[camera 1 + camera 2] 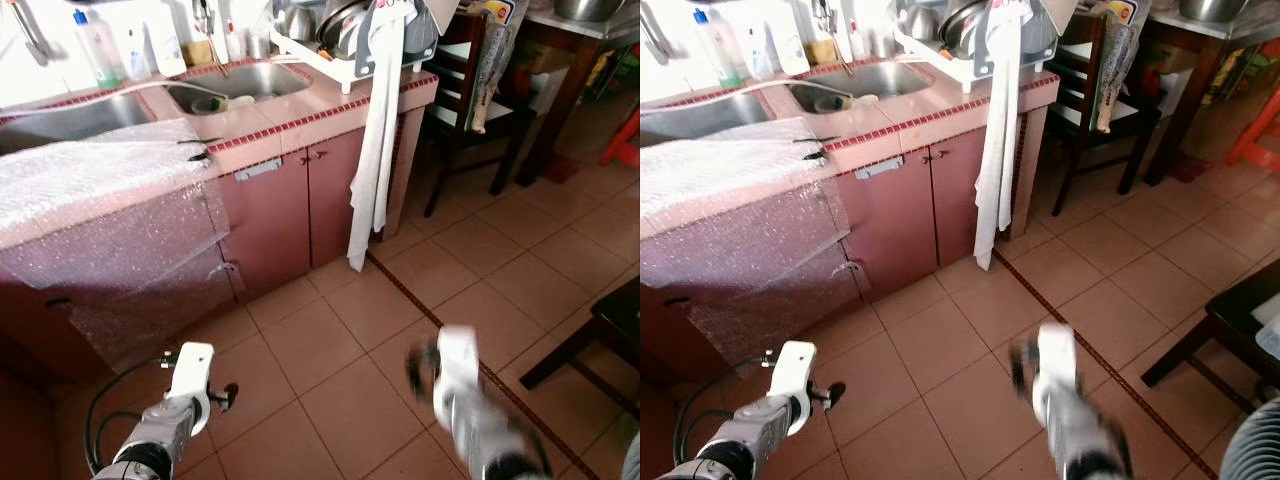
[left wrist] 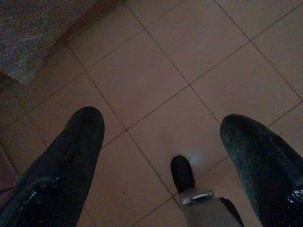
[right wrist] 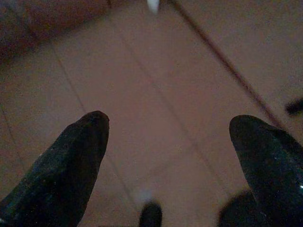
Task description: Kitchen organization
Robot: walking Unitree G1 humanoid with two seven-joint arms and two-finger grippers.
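Observation:
A pink tiled counter (image 1: 300, 112) with a steel double sink (image 1: 240, 80) runs along the far left. Bubble wrap (image 1: 100, 190) covers its left part and hangs down over the front. A white dish rack (image 1: 340, 45) with pots stands at the counter's right end, and a white towel (image 1: 375, 150) hangs from it. Both arms are held low over the tiled floor, well short of the counter. My left gripper (image 2: 161, 142) is open with nothing between its fingers. My right gripper (image 3: 168, 142) is open too, and its arm (image 1: 455, 390) looks blurred.
Bottles (image 1: 95, 45) line the wall behind the sink. Two closed cupboard doors (image 1: 300, 200) sit under the counter. A dark wooden chair (image 1: 460, 90) and a table (image 1: 570, 60) stand at the back right. Another dark piece of furniture (image 1: 600, 330) juts in at the right edge.

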